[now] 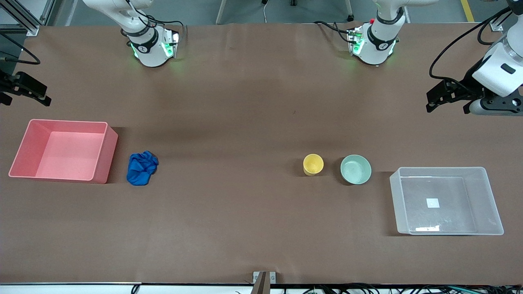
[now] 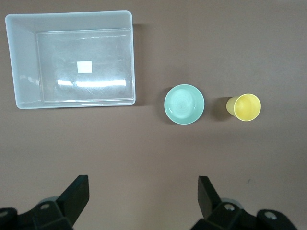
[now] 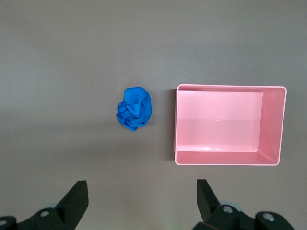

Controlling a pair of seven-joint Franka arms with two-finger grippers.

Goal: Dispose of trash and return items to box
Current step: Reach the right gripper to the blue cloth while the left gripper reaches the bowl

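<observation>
- The blue trash wad [image 1: 141, 168] lies on the brown table [image 1: 245, 122], just beside the pink bin [image 1: 24, 151] at the right arm's end, apart from its wall.
- The yellow cup [image 1: 313, 164] stands upright near the mint-green bowl [image 1: 356, 169]; the 2 do not touch, and the bowl is the one closer to the clear box [image 1: 492, 204].
- The clear box sits at the left arm's end, slightly nearer to the front camera than the bowl, with a white label [image 1: 432, 203] on its floor.
- Nothing shows inside the box, the bowl or the pink bin; the cup's inside is empty too.
- The right gripper [image 1: 24, 92] is cut off by the frame edge, so only its dark fingers show, up over the table's edge above the pink bin.
- Its wrist view shows the 2 fingertips [image 3: 79, 196] spread wide, holding nothing.
- The left gripper [image 1: 449, 96] hangs high over the table at its own end, arm partly out of frame.
- Its fingers [image 2: 79, 191] also stand wide apart and empty.
</observation>
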